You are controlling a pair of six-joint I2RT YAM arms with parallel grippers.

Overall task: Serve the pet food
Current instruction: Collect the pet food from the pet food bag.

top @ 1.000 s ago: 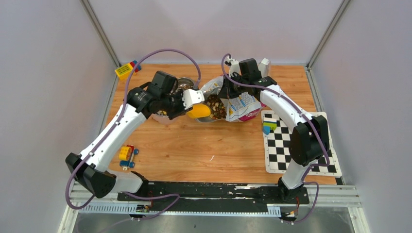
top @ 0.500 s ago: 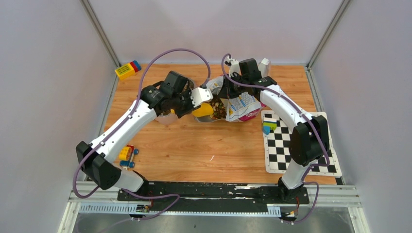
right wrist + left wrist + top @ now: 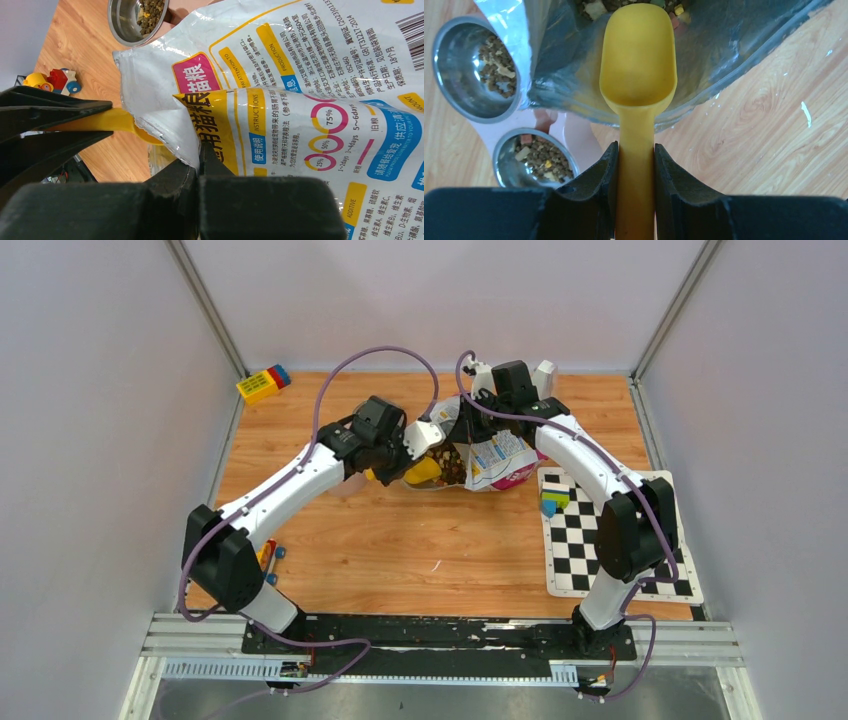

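The yellow-and-white bag (image 3: 495,455) lies on its side, silver mouth open to the left. Brown kibble (image 3: 447,462) shows inside it, and at the top of the left wrist view (image 3: 624,5). My left gripper (image 3: 636,147) is shut on the handle of the yellow scoop (image 3: 638,55). The scoop is empty, and its tip is inside the bag's mouth at the kibble. My right gripper (image 3: 200,150) is shut on the bag's upper edge (image 3: 310,100) and holds the mouth up. The pink double steel bowl (image 3: 574,135) sits left of the bag, with kibble in both cups (image 3: 496,62).
A yellow block (image 3: 262,383) lies at the back left corner. A toy car (image 3: 268,552) sits by the left arm's elbow. A checkerboard mat (image 3: 610,540) at the right carries small blocks (image 3: 553,500). White walls close three sides.
My left arm has moved down and slightly right, lowering the scoop at the bag's mouth. The right arm and the bag have not moved.
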